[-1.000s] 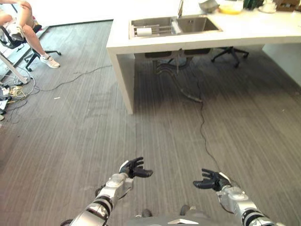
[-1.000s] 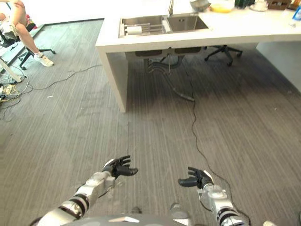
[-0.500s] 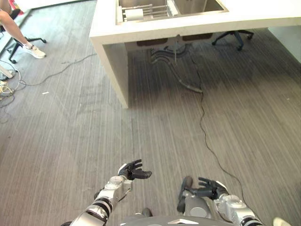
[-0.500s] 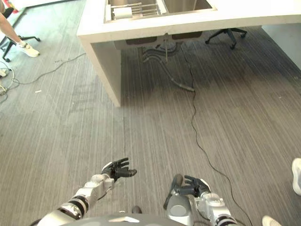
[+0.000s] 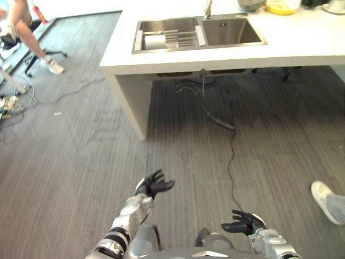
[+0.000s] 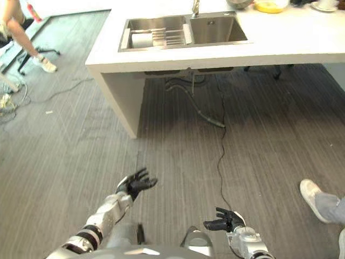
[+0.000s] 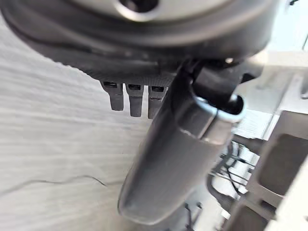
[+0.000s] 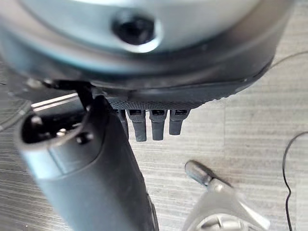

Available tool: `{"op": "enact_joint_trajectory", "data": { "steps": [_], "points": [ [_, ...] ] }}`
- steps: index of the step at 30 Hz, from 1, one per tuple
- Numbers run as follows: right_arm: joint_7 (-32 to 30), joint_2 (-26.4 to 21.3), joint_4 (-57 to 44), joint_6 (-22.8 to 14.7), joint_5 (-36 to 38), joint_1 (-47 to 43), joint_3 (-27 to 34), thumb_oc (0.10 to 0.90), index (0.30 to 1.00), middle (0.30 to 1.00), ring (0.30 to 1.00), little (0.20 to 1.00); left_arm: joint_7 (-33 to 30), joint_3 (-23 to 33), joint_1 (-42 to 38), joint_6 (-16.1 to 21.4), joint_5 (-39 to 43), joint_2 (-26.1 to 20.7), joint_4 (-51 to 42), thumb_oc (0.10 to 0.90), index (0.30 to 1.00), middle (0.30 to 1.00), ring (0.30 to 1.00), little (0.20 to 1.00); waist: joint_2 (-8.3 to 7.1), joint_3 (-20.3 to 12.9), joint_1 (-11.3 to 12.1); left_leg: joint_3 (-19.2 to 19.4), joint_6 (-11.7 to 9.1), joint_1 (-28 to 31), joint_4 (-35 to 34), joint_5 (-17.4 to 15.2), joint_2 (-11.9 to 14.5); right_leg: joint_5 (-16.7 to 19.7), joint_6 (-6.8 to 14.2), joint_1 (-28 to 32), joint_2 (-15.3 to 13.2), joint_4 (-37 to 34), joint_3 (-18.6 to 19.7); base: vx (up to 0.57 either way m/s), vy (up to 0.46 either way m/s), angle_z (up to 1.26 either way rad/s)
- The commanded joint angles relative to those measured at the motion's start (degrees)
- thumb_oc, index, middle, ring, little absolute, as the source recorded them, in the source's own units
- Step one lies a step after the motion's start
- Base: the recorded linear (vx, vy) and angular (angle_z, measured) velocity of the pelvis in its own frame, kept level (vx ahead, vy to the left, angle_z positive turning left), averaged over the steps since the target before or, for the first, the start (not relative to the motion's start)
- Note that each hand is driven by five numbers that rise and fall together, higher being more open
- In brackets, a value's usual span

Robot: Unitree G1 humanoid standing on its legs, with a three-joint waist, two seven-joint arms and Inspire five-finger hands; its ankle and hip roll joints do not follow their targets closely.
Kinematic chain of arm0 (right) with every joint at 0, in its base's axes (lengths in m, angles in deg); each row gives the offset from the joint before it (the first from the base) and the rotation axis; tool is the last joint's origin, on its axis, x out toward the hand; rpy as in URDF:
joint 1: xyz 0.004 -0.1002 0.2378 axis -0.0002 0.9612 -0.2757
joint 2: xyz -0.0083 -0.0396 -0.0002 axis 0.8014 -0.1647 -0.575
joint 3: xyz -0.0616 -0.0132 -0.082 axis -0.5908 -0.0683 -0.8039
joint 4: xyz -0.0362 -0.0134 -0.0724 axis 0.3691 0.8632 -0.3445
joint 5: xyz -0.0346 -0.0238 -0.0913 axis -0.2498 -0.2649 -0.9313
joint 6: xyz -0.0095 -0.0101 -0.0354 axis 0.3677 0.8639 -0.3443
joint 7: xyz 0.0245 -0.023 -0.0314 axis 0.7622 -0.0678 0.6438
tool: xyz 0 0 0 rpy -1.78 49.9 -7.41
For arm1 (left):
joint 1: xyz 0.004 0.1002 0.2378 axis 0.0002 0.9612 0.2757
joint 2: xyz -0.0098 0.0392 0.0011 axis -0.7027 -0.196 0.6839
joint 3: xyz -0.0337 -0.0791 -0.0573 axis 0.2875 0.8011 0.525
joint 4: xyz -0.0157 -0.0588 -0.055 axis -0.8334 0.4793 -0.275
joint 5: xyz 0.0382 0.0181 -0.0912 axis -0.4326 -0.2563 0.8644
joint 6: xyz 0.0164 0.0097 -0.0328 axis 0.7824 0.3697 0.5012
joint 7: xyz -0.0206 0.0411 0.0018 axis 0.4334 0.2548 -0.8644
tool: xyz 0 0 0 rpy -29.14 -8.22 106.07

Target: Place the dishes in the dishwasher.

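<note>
Left hand (image 5: 154,185) and right hand (image 5: 242,222): fingers relaxed, holding nothing. Dishes sit far beyond the fingertips: yellow bowl (image 5: 282,6) on the counter (image 5: 302,40). Probably rigid, breakable, slippery; grasp by the rim.

Bright daylight comes from the far side; the white surface (image 5: 302,43) is overexposed, with glare washing out its top and the far left floor (image 5: 70,162). A dark shadow lies on the floor under the surface, spreading toward the near right. In both wrist views the left hand (image 7: 159,159) and right hand (image 8: 91,173) are blurred, out of focus up close.
</note>
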Motion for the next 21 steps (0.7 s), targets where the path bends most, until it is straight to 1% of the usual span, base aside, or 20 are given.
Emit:
{"op": "enact_joint_trajectory", "data": {
  "steps": [1, 3, 4, 5, 6, 7, 8, 9, 10, 11, 12, 13, 14, 15, 16, 17, 18, 19, 20, 21],
  "points": [
    [0.6, -3.5, 0.1, -3.8, -0.3, -1.7, 1.0, 0.800, 0.900, 0.900, 0.900, 0.900, -0.2, -0.1, -4.0, 4.3, 1.1, -4.0, -6.8, 0.800, 0.900, 0.900, 0.900, 0.900, 3.91, -1.1, 2.5, -0.7, -0.2, 4.7, -23.7, 7.8, 3.0, -5.1, 7.3, 0.9, 0.4, 2.3, 2.8, 0.27, -0.085, -0.62],
    [0.8, -2.8, 1.8, -3.7, -0.6, -2.3, 0.6, 0.800, 0.900, 0.900, 0.900, 0.900, -0.2, 0.4, -4.1, 4.3, 1.0, -4.7, -7.1, 0.800, 0.900, 0.900, 0.900, 0.900, 3.78, -0.8, 2.9, -1.0, -0.4, 4.9, -24.1, 7.9, 3.3, -5.6, 7.6, 1.7, 0.6, 2.5, 3.1, 0.41, -0.093, -0.64],
    [1.5, -2.5, 4.2, -3.5, -1.4, -2.9, 0.2, 0.800, 0.900, 0.900, 0.900, 0.900, 0.1, 1.4, -3.3, 4.6, 1.5, -5.2, -8.9, 0.800, 0.900, 0.900, 0.900, 0.900, 5.17, -1.9, 3.3, -1.6, -0.1, 6.2, -24.7, 8.7, 2.9, -6.6, 8.4, 2.8, 1.9, 2.8, 3.8, 0.55, -0.053, -0.49],
    [1.5, -2.1, 5.6, -3.5, -2.2, -2.8, -0.2, 0.800, 0.900, 0.900, 0.900, 0.900, 0.1, 1.1, -2.7, 4.2, 1.0, -5.2, -9.4, 0.800, 0.900, 0.900, 0.900, 0.900, 5.98, -2.3, 4.1, -2.6, 0.0, 7.1, -24.8, 9.3, 2.5, -7.9, 8.2, 3.6, 2.2, 3.6, 4.6, 0.64, 0.025, -0.41],
    [2.0, -1.7, 7.2, -3.5, -3.2, -2.8, 0.3, 0.800, 0.900, 0.900, 0.900, 0.900, 0.2, 1.4, -2.8, 4.2, 1.2, -5.6, -10.8, 0.800, 0.900, 0.900, 0.900, 0.900, 6.46, -3.1, 4.6, -3.8, 0.8, 8.4, -24.3, 9.7, 1.0, -8.7, 8.9, 4.5, 1.0, 6.9, 5.3, 0.81, 0.127, -0.63],
    [2.1, -0.8, 11.9, -3.2, -3.9, -1.7, 2.2, 0.800, 0.900, 0.900, 0.900, 0.900, 0.5, 1.7, -2.0, 4.4, 0.3, -6.1, -13.2, 0.800, 0.900, 0.900, 0.900, 0.900, 6.33, -4.9, 5.8, -2.8, 3.6, 11.0, -23.4, 7.8, -2.8, -6.7, 12.0, 4.2, -4.4, 17.3, 4.0, 0.63, 0.133, -0.79],
    [2.1, -0.8, 11.9, -3.2, -3.9, -1.7, 2.2, 0.800, 0.900, 0.900, 0.900, 0.900, 0.5, 1.7, -2.0, 4.4, 0.3, -6.1, -13.2, 0.800, 0.900, 0.900, 0.900, 0.900, 6.41, -5.0, 5.9, -2.7, 3.6, 10.8, -23.3, 7.8, -2.7, -6.6, 12.0, 4.0, -4.3, 17.3, 4.1, 0.73, 0.269, -0.84],
    [3.0, -0.9, 14.7, -3.0, -4.8, 0.0, 3.5, 0.800, 0.900, 0.900, 0.900, 0.900, 0.5, 1.6, -1.7, 4.9, -0.4, -6.9, -16.8, 0.800, 0.900, 0.900, 0.900, 0.900, 5.73, -5.1, 5.4, -3.2, 7.7, 13.1, -22.3, 5.3, -7.4, 3.8, 14.6, 0.4, -11.5, 33.7, 5.4, 0.34, 0.171, -0.43],
    [3.0, -0.9, 14.8, -3.0, -4.8, 0.0, 3.4, 0.800, 0.900, 0.900, 0.900, 0.900, 0.5, 1.6, -1.7, 4.8, -0.4, -6.9, -16.8, 0.800, 0.900, 0.900, 0.900, 0.900, 5.54, -5.2, 5.5, -3.0, 7.8, 13.1, -22.3, 5.3, -7.6, 3.6, 14.7, 0.1, -11.8, 34.1, 5.7, 0.46, 0.226, -0.08],
    [3.1, -1.6, 15.4, -3.0, -4.6, 0.3, 4.1, 0.800, 0.900, 0.900, 0.900, 0.900, 0.4, 1.9, -2.1, 5.3, -0.7, -7.4, -18.2, 0.800, 0.900, 0.900, 0.900, 0.900, 5.64, -4.7, 4.7, -3.4, 9.3, 14.0, -22.3, 4.2, -8.8, 6.5, 14.2, -2.5, -12.7, 41.5, 7.7, 0.21, 0.081, 0.49],
    [2.8, -1.8, 16.4, -3.0, -4.5, 0.6, 5.1, 0.800, 0.900, 0.900, 0.900, 0.900, 0.3, 2.8, -2.2, 5.9, -1.5, -8.0, -20.7, 0.800, 0.900, 0.900, 0.900, 0.900, 6.41, -4.6, 4.3, -3.9, 10.4, 15.0, -22.2, 3.0, -9.0, 7.7, 14.1, -5.7, -12.8, 46.9, 9.1, 0.32, 0.048, 0.58],
    [2.4, -1.8, 17.7, -3.1, -4.4, 0.8, 6.0, 0.800, 0.900, 0.900, 0.900, 0.900, -0.1, 3.7, -2.4, 6.5, -2.1, -8.8, -23.6, 0.800, 0.900, 0.900, 0.900, 0.900, 6.66, -4.1, 3.9, -4.3, 11.0, 16.6, -22.6, 2.0, -9.1, 6.3, 13.5, -8.4, -13.1, 49.5, 9.7, 0.30, -0.041, 0.74],
    [2.7, -1.9, 18.7, -2.9, -3.7, 1.5, 7.1, 0.800, 0.900, 0.900, 0.900, 0.900, -0.3, 4.6, -2.6, 7.0, -2.7, -9.3, -26.5, 0.800, 0.900, 0.900, 0.900, 0.900, 6.74, -3.8, 3.6, -4.7, 11.2, 18.1, -23.2, 1.1, -9.5, 4.9, 13.6, -10.2, -13.5, 49.2, 9.5, 0.27, -0.106, 0.58],
    [2.8, -1.9, 19.2, -2.9, -3.1, 1.9, 7.7, 0.800, 0.900, 0.900, 0.900, 0.900, -0.6, 5.4, -2.8, 7.5, -2.9, -9.6, -28.4, 0.800, 0.900, 0.900, 0.900, 0.900, 7.15, -3.7, 3.4, -5.2, 10.8, 18.6, -23.2, 0.5, -9.0, 3.9, 13.2, -11.6, -13.5, 45.8, 8.5, 0.25, -0.162, 0.44],
    [3.1, -1.8, 19.2, -3.0, -2.5, 2.6, 8.5, 0.800, 0.900, 0.900, 0.900, 0.900, -1.0, 6.7, -3.1, 8.7, -3.1, -10.1, -31.6, 0.800, 0.900, 0.900, 0.900, 0.900, 7.03, -3.4, 3.1, -5.2, 10.1, 19.4, -23.2, -0.5, -9.2, 1.5, 12.6, -12.3, -13.8, 39.5, 7.4, 0.29, -0.323, 0.42],
    [3.6, -2.1, 19.6, -2.9, -1.9, 3.5, 9.7, 0.800, 0.900, 0.900, 0.900, 0.900, 0.0, 7.8, -2.7, 9.1, -3.0, -10.8, -36.3, 0.800, 0.900, 0.900, 0.900, 0.900, 7.19, -3.4, 2.4, -5.8, 8.7, 19.4, -22.4, -1.3, -8.6, -0.5, 12.2, -12.2, -12.6, 27.0, 5.6, 0.23, -0.281, 0.39],
    [3.6, -2.1, 19.7, -2.9, -1.9, 3.5, 9.7, 0.800, 0.900, 0.900, 0.900, 0.900, 0.0, 7.8, -2.6, 9.1, -3.0, -10.8, -36.3, 0.800, 0.900, 0.900, 0.900, 0.900, 7.34, -3.4, 2.3, -5.9, 8.6, 19.4, -22.4, -1.3, -8.4, -0.3, 12.1, -11.8, -12.3, 26.5, 5.3, 0.19, -0.306, 0.52],
    [3.5, -2.1, 20.1, -2.9, -1.8, 3.8, 10.0, 0.800, 0.900, 0.900, 0.900, 0.900, 0.5, 8.4, -2.5, 9.5, -3.0, -11.2, -37.6, 0.800, 0.900, 0.900, 0.900, 0.900, 7.46, -3.8, 2.0, -6.0, 7.9, 19.3, -22.1, -1.7, -8.2, 0.9, 12.4, -12.3, -11.2, 18.3, 6.3, 0.16, -0.224, 0.54],
    [3.7, -2.1, 20.5, -2.8, -1.7, 3.8, 10.0, 0.800, 0.900, 0.900, 0.900, 0.900, 0.8, 8.7, -2.7, 9.9, -3.4, -11.5, -37.7, 0.800, 0.900, 0.900, 0.900, 0.900, 7.37, -4.1, 1.5, -6.5, 7.3, 19.4, -21.9, -2.4, -8.3, 2.6, 13.2, -12.4, -10.0, 11.1, 9.1, 0.16, -0.221, 0.57],
    [3.7, -2.1, 20.5, -2.8, -1.7, 3.8, 10.0, 0.800, 0.900, 0.900, 0.900, 0.900, 0.8, 8.7, -2.7, 9.9, -3.4, -11.5, -37.7, 0.800, 0.900, 0.900, 0.900, 0.900, 7.38, -4.1, 1.5, -6.5, 7.3, 19.4, -21.9, -2.4, -8.3, 2.6, 13.2, -12.4, -10.0, 11.1, 9.1, 0.25, -0.222, 0.65]
  ]
}}
